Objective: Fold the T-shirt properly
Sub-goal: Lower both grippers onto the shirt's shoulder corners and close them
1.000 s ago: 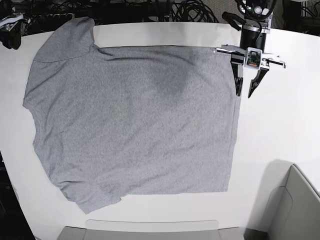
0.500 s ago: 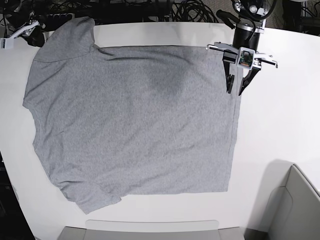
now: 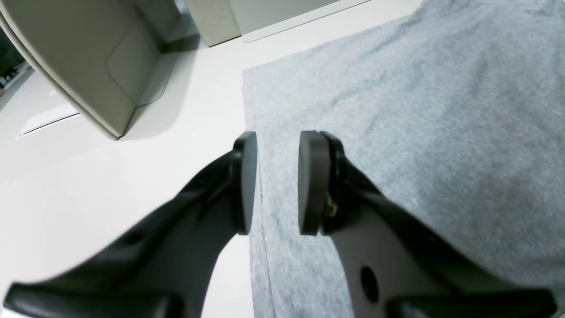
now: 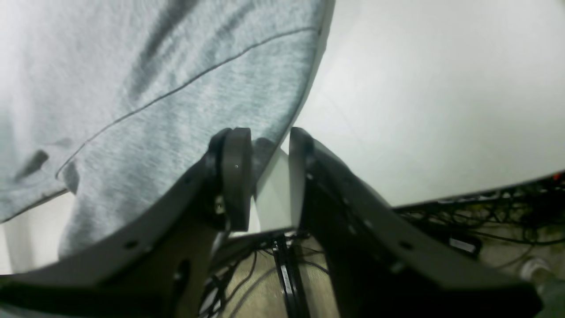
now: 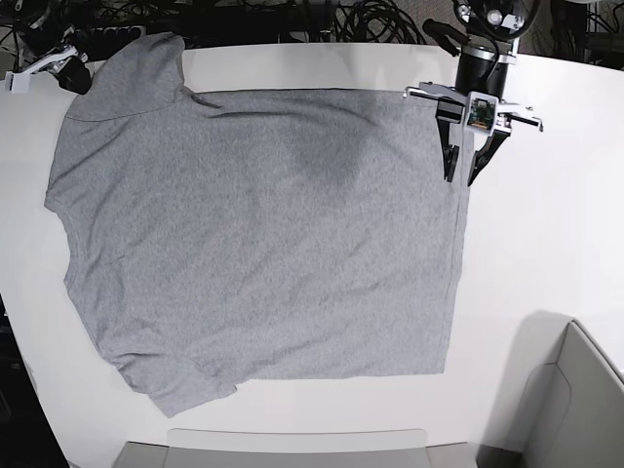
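T-shirt (image 5: 258, 234) lies flat on white table (image 5: 546, 244); left gripper (image 3: 276, 183) released, jaws above the hem edge; right gripper (image 4: 269, 176) released above the sleeve edge, grasping nothing.

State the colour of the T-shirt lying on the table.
Heather grey, plain on the visible side: the T-shirt shows best in the base view.
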Robot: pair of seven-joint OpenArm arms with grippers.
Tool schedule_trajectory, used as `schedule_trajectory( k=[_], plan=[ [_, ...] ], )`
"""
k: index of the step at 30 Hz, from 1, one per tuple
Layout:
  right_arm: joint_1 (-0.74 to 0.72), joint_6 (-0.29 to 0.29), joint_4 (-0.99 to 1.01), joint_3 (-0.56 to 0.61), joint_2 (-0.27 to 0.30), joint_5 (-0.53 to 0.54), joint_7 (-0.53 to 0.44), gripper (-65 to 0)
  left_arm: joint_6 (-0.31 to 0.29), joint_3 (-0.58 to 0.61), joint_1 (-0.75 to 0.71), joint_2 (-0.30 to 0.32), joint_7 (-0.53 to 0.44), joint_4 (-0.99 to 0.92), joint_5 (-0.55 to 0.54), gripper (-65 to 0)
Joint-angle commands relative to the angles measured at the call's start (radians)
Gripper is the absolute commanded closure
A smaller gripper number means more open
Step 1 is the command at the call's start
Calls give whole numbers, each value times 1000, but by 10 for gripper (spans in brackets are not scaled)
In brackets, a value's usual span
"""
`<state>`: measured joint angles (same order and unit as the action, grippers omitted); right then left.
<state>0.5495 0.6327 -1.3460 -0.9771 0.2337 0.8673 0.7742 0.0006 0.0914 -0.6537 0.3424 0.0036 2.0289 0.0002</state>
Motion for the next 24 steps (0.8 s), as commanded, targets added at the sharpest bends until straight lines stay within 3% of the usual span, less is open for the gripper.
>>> schedule_trajectory(
  k=[1, 10, 12, 15, 19, 24],
  plan=[
    [8, 5, 3, 36, 2, -53, 61, -158, 8, -2, -5, 4, -21, 19, 1, -174],
    [11, 5, 3, 125, -60, 8, 115, -158, 9, 3, -47, 2, 16, 17, -19, -175],
    [14, 5, 0, 122, -64, 8, 113, -158, 9, 3, -50, 4, 42, 17, -116, -175],
    [14, 5, 1, 120, -58, 8, 112, -158, 9, -6, -47, 16, 78, 16, -381, -175],
    [14, 5, 0, 120, -41, 8, 112, -158, 9, -9, -39, 76, 137, 14, -676, -175],
    [22, 6, -5, 120, -38, 8, 112, -158, 9, -135, -41, 74, 235, 8, -937, -175]
  ],
)
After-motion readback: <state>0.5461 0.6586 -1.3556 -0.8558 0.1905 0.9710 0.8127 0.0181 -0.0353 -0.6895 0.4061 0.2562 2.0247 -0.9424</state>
